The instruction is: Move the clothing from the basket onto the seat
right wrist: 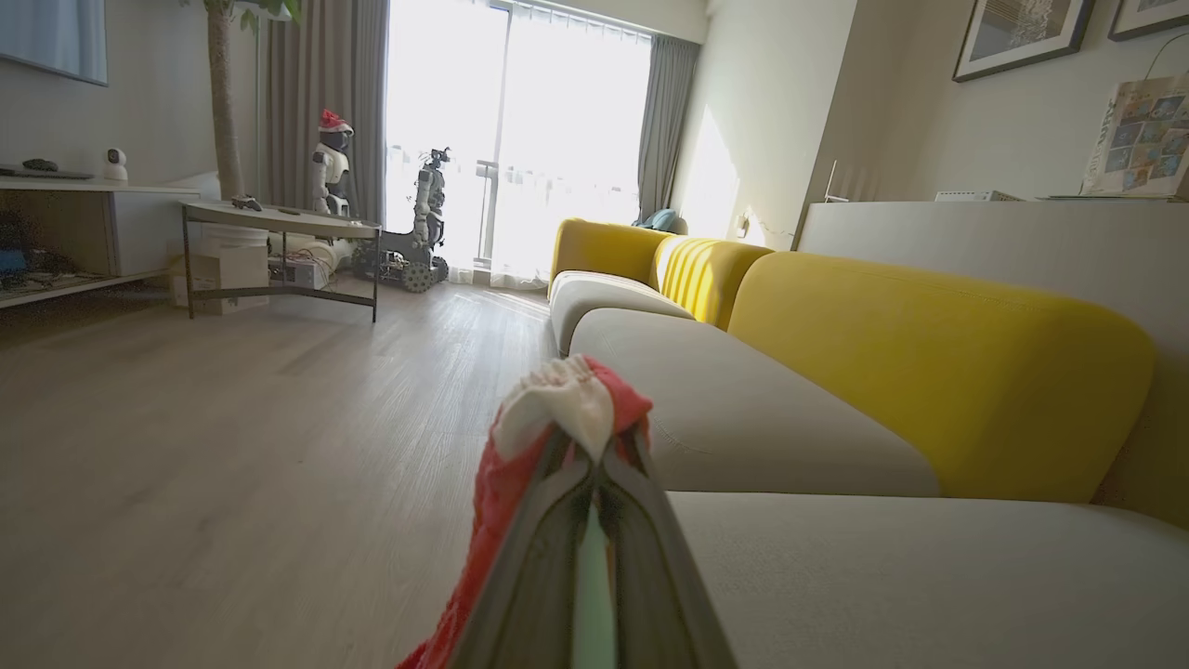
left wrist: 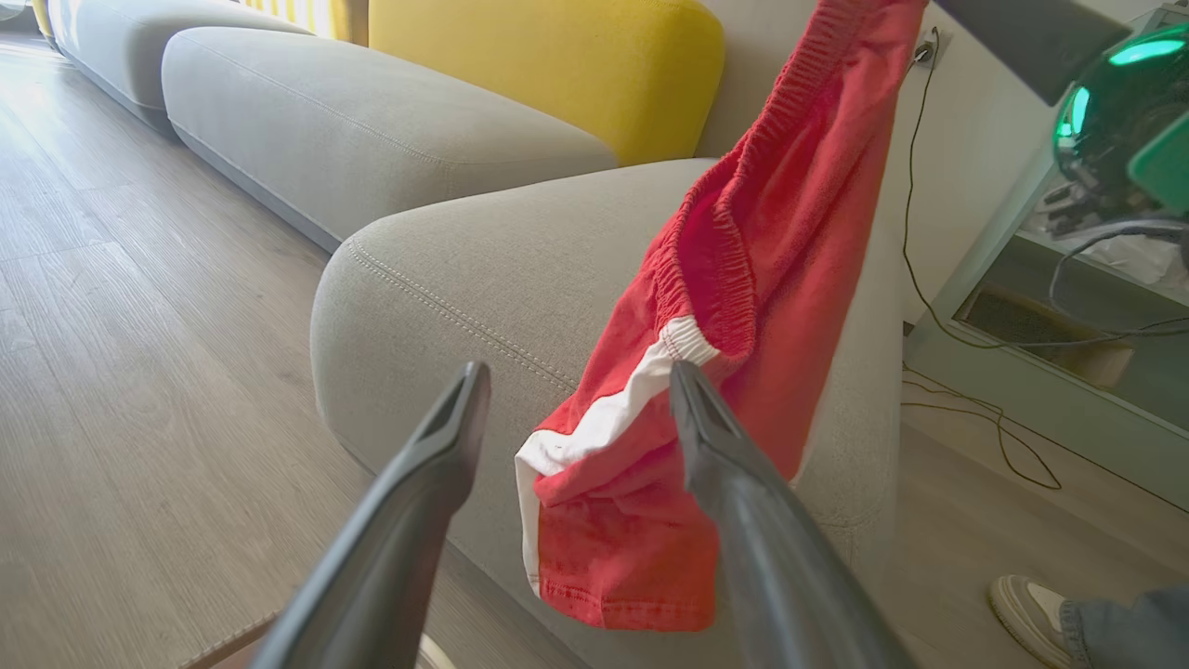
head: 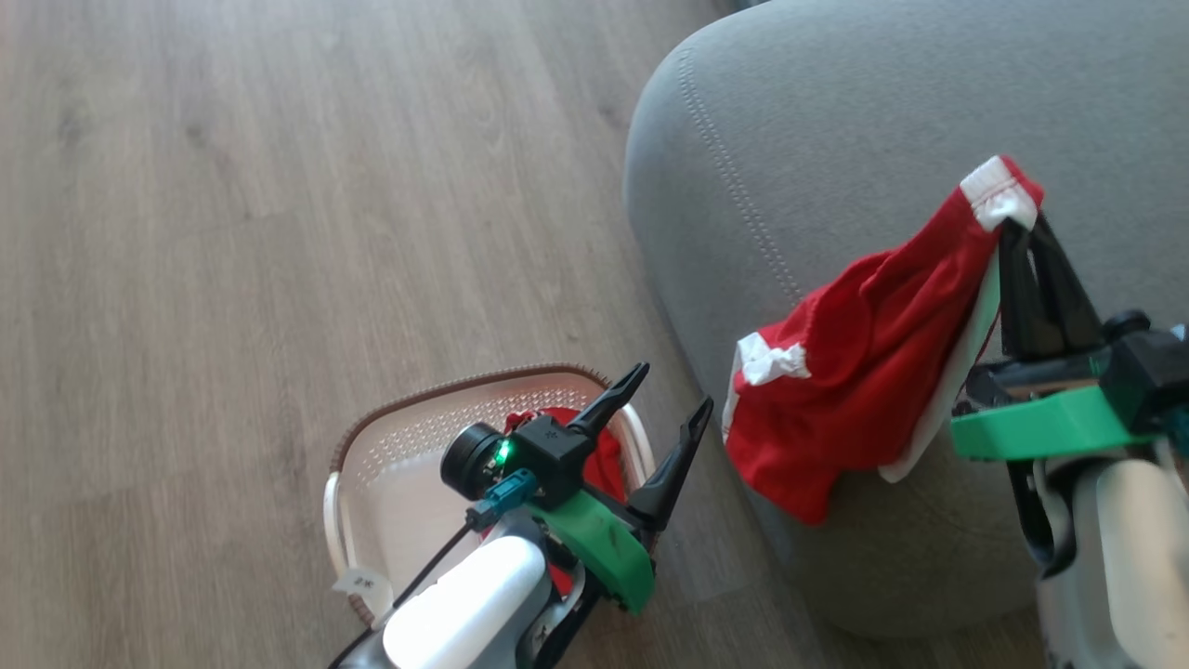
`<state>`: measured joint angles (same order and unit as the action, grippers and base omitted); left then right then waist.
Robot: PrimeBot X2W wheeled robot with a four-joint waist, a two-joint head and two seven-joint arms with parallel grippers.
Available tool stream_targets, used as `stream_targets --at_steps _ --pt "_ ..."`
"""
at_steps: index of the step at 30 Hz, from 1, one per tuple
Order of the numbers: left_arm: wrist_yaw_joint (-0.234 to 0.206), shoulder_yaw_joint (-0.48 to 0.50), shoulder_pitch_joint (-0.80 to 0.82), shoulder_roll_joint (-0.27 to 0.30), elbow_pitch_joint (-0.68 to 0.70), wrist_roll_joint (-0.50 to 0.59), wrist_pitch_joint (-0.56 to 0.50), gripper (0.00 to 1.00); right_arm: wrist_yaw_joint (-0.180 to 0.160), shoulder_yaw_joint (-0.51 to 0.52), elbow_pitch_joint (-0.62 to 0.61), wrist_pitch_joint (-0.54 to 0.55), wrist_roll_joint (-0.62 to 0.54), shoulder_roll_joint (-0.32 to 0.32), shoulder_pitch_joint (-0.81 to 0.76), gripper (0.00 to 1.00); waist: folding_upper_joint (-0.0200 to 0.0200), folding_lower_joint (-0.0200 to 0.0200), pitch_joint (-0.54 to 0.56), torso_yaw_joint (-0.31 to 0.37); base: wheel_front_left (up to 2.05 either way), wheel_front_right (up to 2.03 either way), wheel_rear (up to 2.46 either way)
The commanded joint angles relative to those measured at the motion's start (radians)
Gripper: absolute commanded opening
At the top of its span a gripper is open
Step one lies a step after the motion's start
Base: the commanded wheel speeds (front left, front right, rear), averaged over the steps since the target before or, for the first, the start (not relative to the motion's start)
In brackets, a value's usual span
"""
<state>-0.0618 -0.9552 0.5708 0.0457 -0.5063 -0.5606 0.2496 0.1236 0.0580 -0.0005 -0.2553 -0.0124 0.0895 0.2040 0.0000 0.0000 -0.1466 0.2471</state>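
Note:
My right gripper is shut on the white waistband of a red garment, one piece of the clothing, which hangs down over the front corner of the grey seat. Its pinched tip shows between my shut fingers in the right wrist view. My left gripper stands open above the right rim of the cream basket, where more red clothing lies half hidden by the wrist. The hanging garment dangles just beyond my open left fingers.
Wooden floor spreads left of the seat. Yellow back cushions line the sofa. A person's shoe and loose cables lie at the sofa's end. A low table and other robots stand far across the room.

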Motion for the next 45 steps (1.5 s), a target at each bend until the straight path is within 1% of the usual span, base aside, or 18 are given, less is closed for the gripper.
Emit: stream_targets --at_steps 1,6,12,17,25,26,29,34,37,41,45 --pt "-0.007 0.018 0.043 0.005 0.036 0.008 0.012 1.0 0.007 -0.018 -0.03 -0.006 -0.009 0.009 0.066 0.0 0.0 0.0 -0.011 -0.021 0.0 0.0 0.0" --pt "-0.011 0.003 0.048 0.005 0.051 0.009 0.012 1.0 0.007 -0.03 0.022 -0.006 -0.007 0.062 0.171 0.0 0.0 0.0 -0.032 -0.059 0.0 0.0 0.0" --pt "-0.021 -0.004 0.066 0.005 0.061 0.032 0.012 1.0 0.007 -0.039 0.153 0.025 -0.001 0.159 0.364 0.0 0.0 0.0 -0.085 -0.098 0.0 0.0 0.0" --pt "-0.027 0.004 0.095 0.009 0.069 0.066 0.012 1.0 0.007 -0.043 0.263 0.039 0.012 0.228 0.539 0.0 0.0 0.0 -0.157 -0.113 0.0 0.0 0.0" --pt "-0.039 0.023 0.15 0.035 0.128 0.108 0.012 1.0 0.007 0.015 0.437 0.05 0.007 0.321 0.802 0.0 0.0 0.0 -0.283 -0.129 0.0 0.0 0.0" --pt "-0.039 0.023 0.15 0.035 0.128 0.108 0.012 1.0 0.007 0.015 0.437 0.05 0.007 0.321 0.802 0.0 0.0 0.0 -0.283 -0.129 0.0 0.0 0.0" --pt "-0.043 0.027 0.167 0.048 0.154 0.12 0.012 1.0 0.007 0.047 0.499 0.047 -0.005 0.343 0.886 0.0 0.0 0.0 -0.321 -0.135 0.0 0.0 0.0" --pt "-0.054 0.026 0.188 0.068 0.199 0.137 0.004 1.0 0.007 0.112 0.577 0.026 -0.057 0.378 0.993 0.0 0.0 0.0 -0.374 -0.145 0.0 0.0 0.0" --pt "-0.062 0.025 0.196 0.08 0.225 0.145 -0.004 1.0 0.007 0.151 0.615 0.012 -0.092 0.388 1.03 0.0 0.0 0.0 -0.399 -0.146 0.0 0.0 0.0" --pt "-0.071 0.025 0.201 0.095 0.252 0.15 -0.016 1.0 0.007 0.174 0.685 0.003 -0.127 0.369 1.023 0.0 0.0 0.0 -0.425 -0.145 0.0 0.0 0.0" --pt "-0.08 0.027 0.203 0.109 0.271 0.152 -0.025 1.0 0.007 0.198 0.759 -0.004 -0.142 0.321 0.978 0.0 0.0 0.0 -0.442 -0.141 0.0 0.0 0.0"
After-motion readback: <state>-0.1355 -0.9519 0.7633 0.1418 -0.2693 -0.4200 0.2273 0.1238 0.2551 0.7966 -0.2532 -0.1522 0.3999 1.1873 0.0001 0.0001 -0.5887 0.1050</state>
